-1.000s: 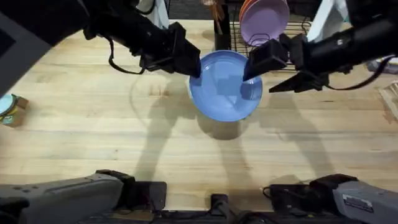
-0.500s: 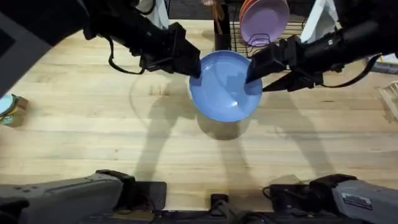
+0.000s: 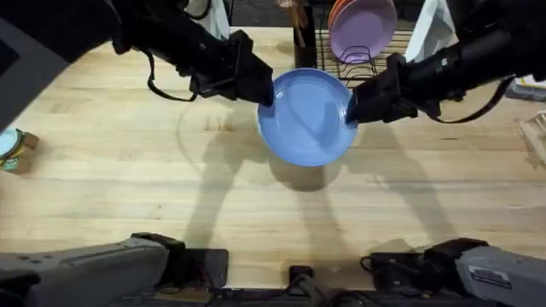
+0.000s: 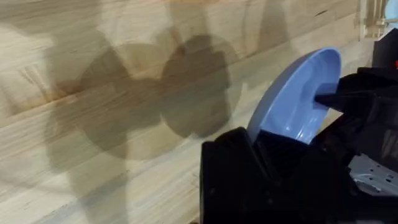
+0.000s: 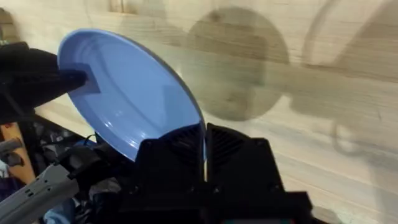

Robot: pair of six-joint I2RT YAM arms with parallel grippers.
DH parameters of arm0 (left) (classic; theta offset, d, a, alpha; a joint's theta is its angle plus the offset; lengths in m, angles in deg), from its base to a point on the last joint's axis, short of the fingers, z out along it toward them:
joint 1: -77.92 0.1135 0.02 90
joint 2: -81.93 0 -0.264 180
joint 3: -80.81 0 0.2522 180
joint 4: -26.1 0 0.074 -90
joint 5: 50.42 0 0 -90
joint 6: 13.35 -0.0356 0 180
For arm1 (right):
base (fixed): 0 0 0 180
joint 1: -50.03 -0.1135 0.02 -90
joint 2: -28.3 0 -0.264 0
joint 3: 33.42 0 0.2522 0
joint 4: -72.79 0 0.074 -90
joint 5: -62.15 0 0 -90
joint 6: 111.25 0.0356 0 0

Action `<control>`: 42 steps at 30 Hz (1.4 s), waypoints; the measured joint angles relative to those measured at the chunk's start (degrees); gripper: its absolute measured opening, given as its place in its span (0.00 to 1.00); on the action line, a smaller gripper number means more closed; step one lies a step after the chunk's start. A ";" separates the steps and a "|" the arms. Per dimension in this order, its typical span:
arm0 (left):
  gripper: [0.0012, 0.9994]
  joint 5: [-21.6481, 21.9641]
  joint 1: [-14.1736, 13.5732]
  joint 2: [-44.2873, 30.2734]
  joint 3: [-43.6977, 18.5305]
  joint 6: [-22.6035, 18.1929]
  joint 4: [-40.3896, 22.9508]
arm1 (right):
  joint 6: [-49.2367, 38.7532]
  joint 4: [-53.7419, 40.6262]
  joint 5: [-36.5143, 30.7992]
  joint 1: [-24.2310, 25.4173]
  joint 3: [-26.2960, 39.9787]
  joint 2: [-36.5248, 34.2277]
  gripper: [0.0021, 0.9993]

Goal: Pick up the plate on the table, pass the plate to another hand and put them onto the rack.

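The light blue plate hangs tilted above the table, casting a round shadow below it. My left gripper is shut on its left rim, and my right gripper is shut on its right rim. In the left wrist view the plate rises edge-on out of my left gripper, with the other gripper's finger on its far rim. In the right wrist view the plate has its rim pinched in my right gripper. The black wire rack stands just behind the plate.
A lilac plate stands upright in the rack with an orange plate behind it. A dark utensil holder stands to the rack's left. A small teal tin lies at the table's left edge.
My right gripper has shut on the plate's right rim. The left gripper and the plate have barely moved.
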 joint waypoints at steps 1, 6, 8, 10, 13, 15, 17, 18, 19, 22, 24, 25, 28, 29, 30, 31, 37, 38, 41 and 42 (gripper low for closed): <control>0.04 -0.02 0.00 0.00 0.00 0.01 0.00 | 0.02 0.02 -0.04 0.00 0.00 0.00 0.03; 0.08 -0.05 0.00 0.00 0.00 -0.04 0.00 | 0.02 0.07 -0.13 0.00 0.00 -0.01 0.03; 0.28 -0.22 0.00 0.00 0.00 -0.17 0.02 | 0.02 0.07 -0.13 0.00 0.00 -0.02 0.03; 0.59 -0.32 -0.02 0.00 0.00 -0.17 0.01 | 0.02 0.04 -0.19 0.00 0.00 0.00 0.03; 0.97 -0.48 -0.04 0.00 0.00 -0.05 0.00 | 0.02 0.04 -0.67 0.00 0.00 0.00 0.03; 0.99 -0.50 -0.04 0.00 0.00 -0.02 0.02 | 0.02 0.04 -0.79 0.00 0.00 0.00 0.03; 0.99 -0.52 -0.04 0.00 0.00 -0.02 0.00 | 0.02 0.04 -0.85 0.00 0.00 0.00 0.03; 0.99 -0.52 -0.04 0.00 0.00 -0.02 0.01 | 0.02 0.04 -0.95 0.00 0.00 0.00 0.03; 0.99 -0.52 -0.04 0.00 0.00 -0.02 0.02 | 0.02 0.03 -1.01 0.00 0.00 -0.01 0.03; 0.99 -0.52 -0.04 0.00 0.00 -0.02 0.01 | 0.02 0.04 -1.01 0.00 0.00 -0.01 0.03; 0.99 -0.52 -0.04 0.00 0.00 -0.02 0.00 | 0.00 0.04 -1.01 0.00 0.00 0.00 0.03; 0.99 -0.52 -0.04 0.00 0.00 -0.02 0.01 | 0.02 0.04 -1.02 0.00 0.00 0.00 0.03; 1.00 -0.53 -0.04 0.00 0.00 -0.02 0.02 | 0.02 0.26 -1.03 0.00 0.00 0.00 0.03; 0.99 -0.52 -0.04 0.00 0.00 -0.02 0.00 | 0.02 0.50 -1.03 0.00 0.00 -0.01 0.03; 0.99 -0.52 -0.04 0.00 0.00 -0.02 0.02 | 0.02 0.74 -1.03 0.00 0.00 0.00 0.03; 0.99 -0.47 -0.04 0.00 0.00 -0.02 0.02 | 0.02 0.93 -1.03 0.00 0.00 0.00 0.03; 0.99 -0.02 -0.04 0.00 0.00 -0.02 0.02 | -2.87 2.36 -1.07 0.00 0.00 -0.02 0.03; 0.99 -0.02 -0.04 0.00 0.00 -0.02 0.03 | -4.05 2.46 -1.09 0.00 0.00 -0.01 0.03; 0.99 -0.02 -0.04 0.00 0.00 -0.01 0.33 | -8.79 2.81 -1.25 0.00 0.00 -0.01 0.03; 0.99 -0.02 -0.04 0.00 0.00 0.04 0.51 | -10.47 3.01 -1.35 0.01 0.00 0.00 0.03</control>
